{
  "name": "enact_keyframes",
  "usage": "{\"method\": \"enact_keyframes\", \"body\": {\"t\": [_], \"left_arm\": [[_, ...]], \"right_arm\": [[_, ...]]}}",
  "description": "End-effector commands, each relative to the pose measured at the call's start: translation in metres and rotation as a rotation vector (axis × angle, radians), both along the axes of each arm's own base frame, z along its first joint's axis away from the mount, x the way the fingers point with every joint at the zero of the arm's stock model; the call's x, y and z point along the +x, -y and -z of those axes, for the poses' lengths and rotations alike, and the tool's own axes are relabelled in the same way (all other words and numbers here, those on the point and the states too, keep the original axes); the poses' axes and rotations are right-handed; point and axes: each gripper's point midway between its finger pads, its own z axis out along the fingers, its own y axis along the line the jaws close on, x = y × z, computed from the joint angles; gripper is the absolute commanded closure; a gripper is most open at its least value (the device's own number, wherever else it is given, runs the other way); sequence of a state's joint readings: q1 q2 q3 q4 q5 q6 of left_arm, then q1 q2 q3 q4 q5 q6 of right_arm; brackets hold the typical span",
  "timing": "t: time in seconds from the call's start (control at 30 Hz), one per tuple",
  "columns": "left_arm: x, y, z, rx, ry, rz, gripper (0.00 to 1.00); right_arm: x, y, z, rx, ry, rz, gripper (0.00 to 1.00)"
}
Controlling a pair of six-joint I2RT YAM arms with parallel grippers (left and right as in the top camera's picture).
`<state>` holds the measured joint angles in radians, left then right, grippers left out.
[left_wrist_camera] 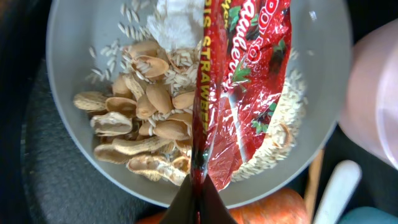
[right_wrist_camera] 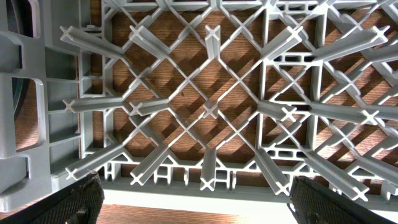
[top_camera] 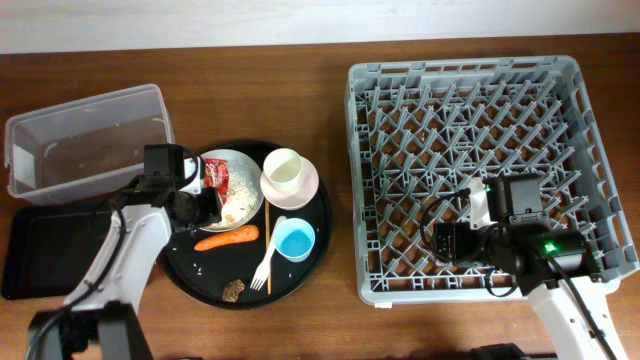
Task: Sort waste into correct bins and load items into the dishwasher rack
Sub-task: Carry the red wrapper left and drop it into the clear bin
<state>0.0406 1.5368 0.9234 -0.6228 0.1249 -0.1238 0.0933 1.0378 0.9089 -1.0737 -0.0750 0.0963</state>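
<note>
The red crinkled wrapper (left_wrist_camera: 249,81) lies on the pale grey plate (left_wrist_camera: 74,37) over beige rice scraps (left_wrist_camera: 273,149), beside peanut shells (left_wrist_camera: 143,124) and a white tissue (left_wrist_camera: 177,22). My left gripper (left_wrist_camera: 199,193) is shut on the wrapper's lower edge; in the overhead view it (top_camera: 210,193) is over the plate (top_camera: 240,165). The carrot (top_camera: 226,239), white fork (top_camera: 263,265), light-blue cup (top_camera: 294,240), brown lump (top_camera: 235,290) and the cream cup (top_camera: 284,168) in the pinkish bowl (top_camera: 308,185) lie on the round tray. My right gripper (right_wrist_camera: 196,199) is open and empty over the grey rack (top_camera: 480,90).
The clear tub (top_camera: 85,140) stands at the back left, with the shallow black tray (top_camera: 50,250) in front of it. The round black tray (top_camera: 200,275) sits between them and the rack. The rack's upright pegs (right_wrist_camera: 211,109) are right under my right gripper.
</note>
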Motion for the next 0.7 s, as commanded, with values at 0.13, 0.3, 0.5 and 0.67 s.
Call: {"method": "enact_keyframes", "body": {"t": [0.13, 0.3, 0.5, 0.67], "left_arm": [[0.006, 0.002, -0.06, -0.003, 0.166, 0.009, 1.0], [0.042, -0.03, -0.134, 0.118, 0.457, -0.081, 0.99], [0.067, -0.088, -0.161, 0.258, 0.603, -0.249, 0.99], [0.087, -0.13, -0.135, 0.304, 0.589, -0.344, 0.99]], "right_arm": [[0.004, 0.001, -0.006, -0.012, 0.019, -0.005, 0.01], [0.004, 0.001, -0.006, -0.011, 0.019, -0.005, 0.01], [0.004, 0.001, -0.006, -0.011, 0.019, -0.005, 0.01], [0.004, 0.001, -0.006, -0.011, 0.019, -0.005, 0.02]]}}
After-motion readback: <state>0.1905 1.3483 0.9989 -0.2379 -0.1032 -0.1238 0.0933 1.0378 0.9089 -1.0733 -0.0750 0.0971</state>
